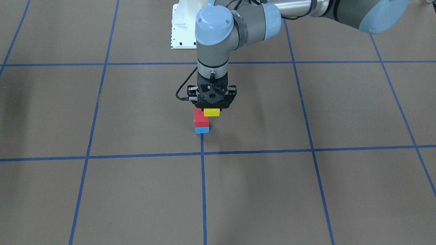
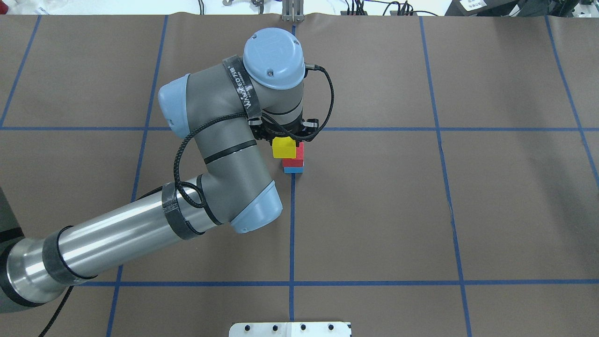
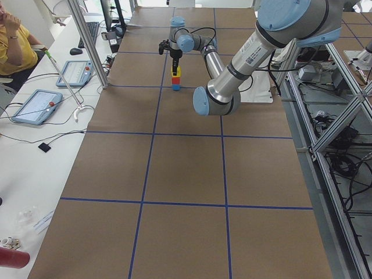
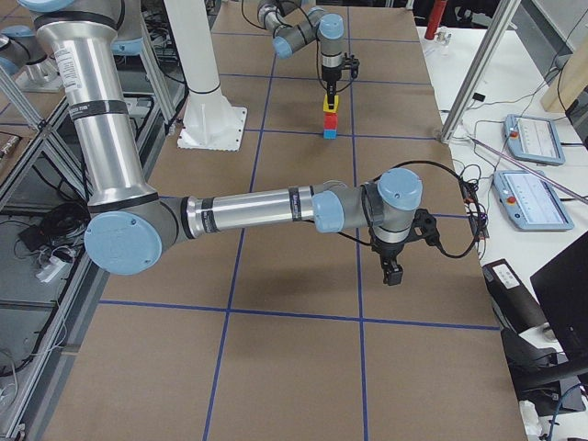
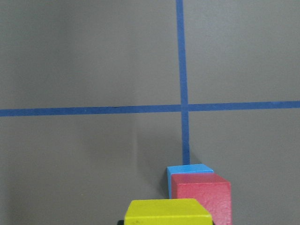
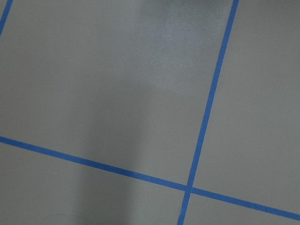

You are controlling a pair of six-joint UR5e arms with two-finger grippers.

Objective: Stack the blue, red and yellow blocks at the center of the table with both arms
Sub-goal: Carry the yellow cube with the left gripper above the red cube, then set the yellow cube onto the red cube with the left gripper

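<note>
A red block (image 1: pixel 200 117) sits on a blue block (image 1: pixel 202 130) by the center tape crossing; both show in the overhead view, red (image 2: pixel 299 157) on blue (image 2: pixel 293 169). My left gripper (image 1: pixel 212 109) is shut on a yellow block (image 1: pixel 212 112) and holds it just above the red block, offset to one side so it only partly overlaps. The left wrist view shows the yellow block (image 5: pixel 166 213) in front of the red block (image 5: pixel 201 197). My right gripper (image 4: pixel 393 273) shows only in the exterior right view, high over bare table; I cannot tell if it is open or shut.
Blue tape lines (image 2: pixel 292 224) divide the brown table into squares. The white robot base plate (image 1: pixel 182 30) lies at the robot's side. Tablets (image 3: pixel 36 104) and a metal post (image 3: pixel 87 40) stand on the side bench, where a person (image 3: pixel 11 35) sits.
</note>
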